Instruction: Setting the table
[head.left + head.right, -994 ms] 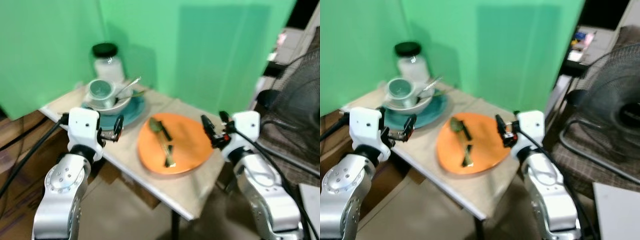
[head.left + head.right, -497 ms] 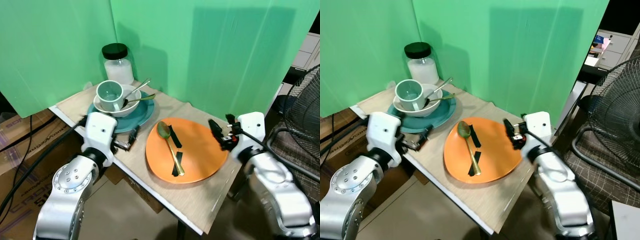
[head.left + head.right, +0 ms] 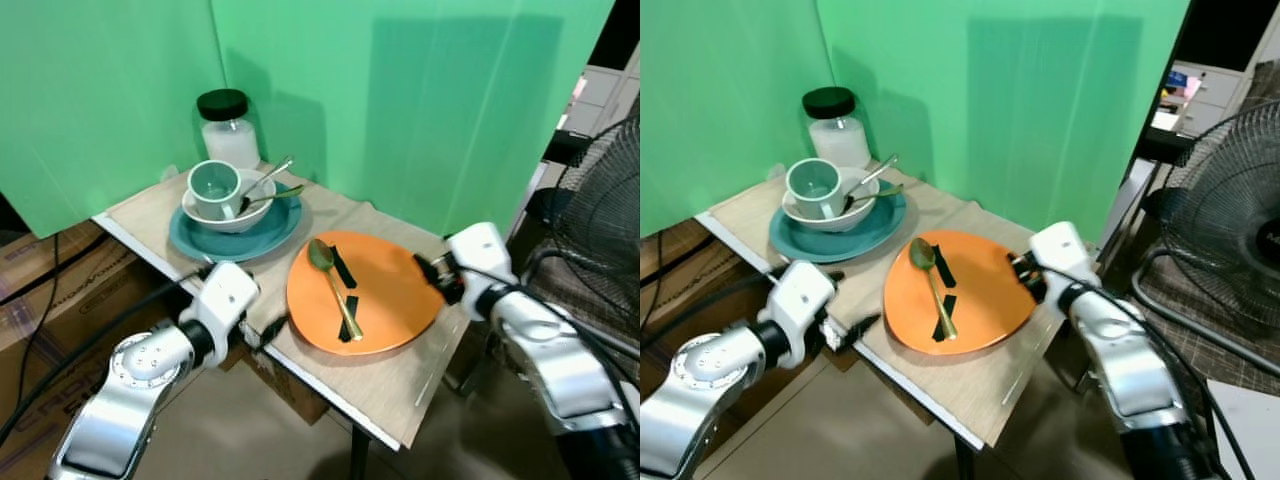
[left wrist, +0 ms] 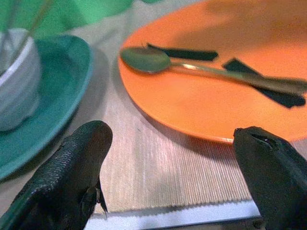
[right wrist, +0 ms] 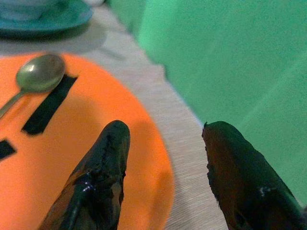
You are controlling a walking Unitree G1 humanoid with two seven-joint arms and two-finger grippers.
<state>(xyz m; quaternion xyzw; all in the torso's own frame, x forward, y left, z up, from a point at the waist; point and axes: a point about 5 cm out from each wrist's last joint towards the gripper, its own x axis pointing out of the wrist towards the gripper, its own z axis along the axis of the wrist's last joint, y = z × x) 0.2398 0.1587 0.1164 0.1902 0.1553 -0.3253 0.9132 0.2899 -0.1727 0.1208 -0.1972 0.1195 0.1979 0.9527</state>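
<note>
1. A small wooden desk (image 3: 400,385) stands in front of a green backdrop (image 3: 420,90), with one corner pointing toward the robot.
2. An orange plate (image 3: 385,300) lies on the near half of the desk. A gold spoon (image 3: 335,285) rests on it, bowl toward the backdrop, with 2 strips of black tape (image 3: 343,267), one beside the neck and one under the handle end.
3. Farther back on the robot's left sits a teal plate (image 3: 215,238) carrying a white bowl (image 3: 262,197).
4. Inside the bowl a pale green cup (image 3: 213,187) lies tilted, and 2 spoon handles (image 3: 270,180) stick out over the bowl's rim.
5. Behind the teal plate, against the backdrop, stands a white jar with a black lid (image 3: 227,125).
6. The left gripper (image 4: 177,177) is at the desk's near left edge, just beside the orange plate's rim. Its jaws stand wide apart and hold nothing, with bare desk and the plate's edge between them.
7. The right gripper (image 5: 165,170) is at the far right side of the orange plate. Its jaws are spread, 1 finger (image 5: 103,177) over the plate's rim and the other over the bare desk beyond it; nothing is gripped.
8. A black fan (image 3: 1230,215) stands off to the robot's right.
9. Cardboard boxes (image 3: 45,280) sit on the floor under the desk's left side.
</note>
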